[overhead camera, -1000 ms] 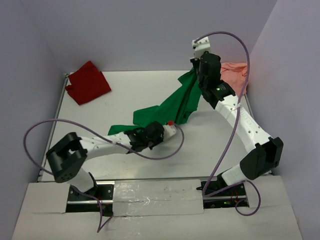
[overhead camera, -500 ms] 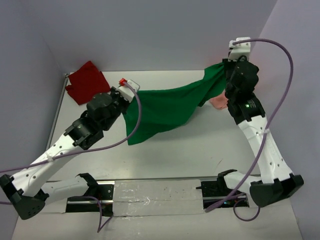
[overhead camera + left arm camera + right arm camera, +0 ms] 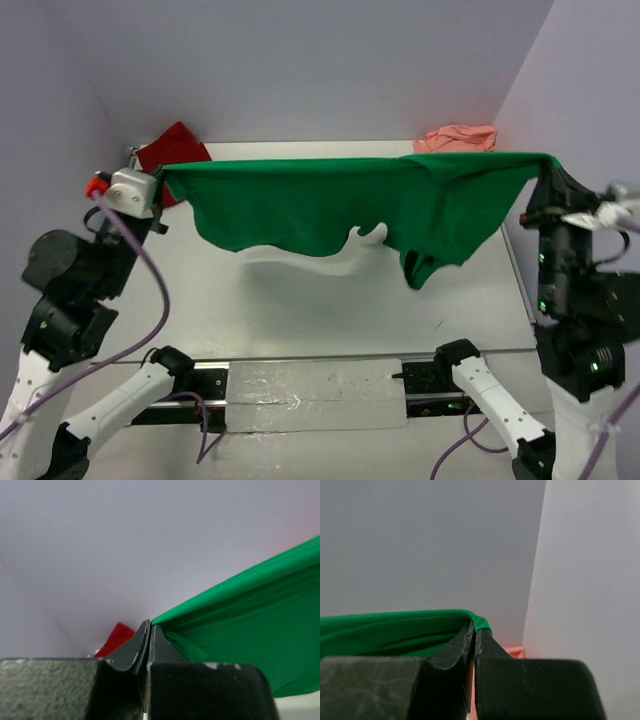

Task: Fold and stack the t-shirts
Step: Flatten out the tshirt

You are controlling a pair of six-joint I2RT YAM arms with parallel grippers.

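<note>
The bright green t-shirt [image 3: 340,205] hangs stretched wide in the air above the table, held at both ends. My left gripper [image 3: 163,172] is shut on its left corner, and the cloth [image 3: 250,615] runs off to the right of the closed jaws. My right gripper [image 3: 545,165] is shut on the right corner, the green hem [image 3: 420,622] wrapping over its fingertips. The dark red t-shirt [image 3: 178,143] lies crumpled at the back left corner of the table, partly behind the green one. The salmon pink t-shirt [image 3: 457,138] lies bunched at the back right.
Grey walls close in the white table [image 3: 330,310] at the back and on both sides. The arm bases and a taped rail [image 3: 315,385] sit along the near edge. Purple cables [image 3: 150,290] loop beside the left arm.
Both arms have risen and swung apart, left to the left and right to the right. The green t-shirt went from a loose drape between the grippers to a taut sheet held high.
</note>
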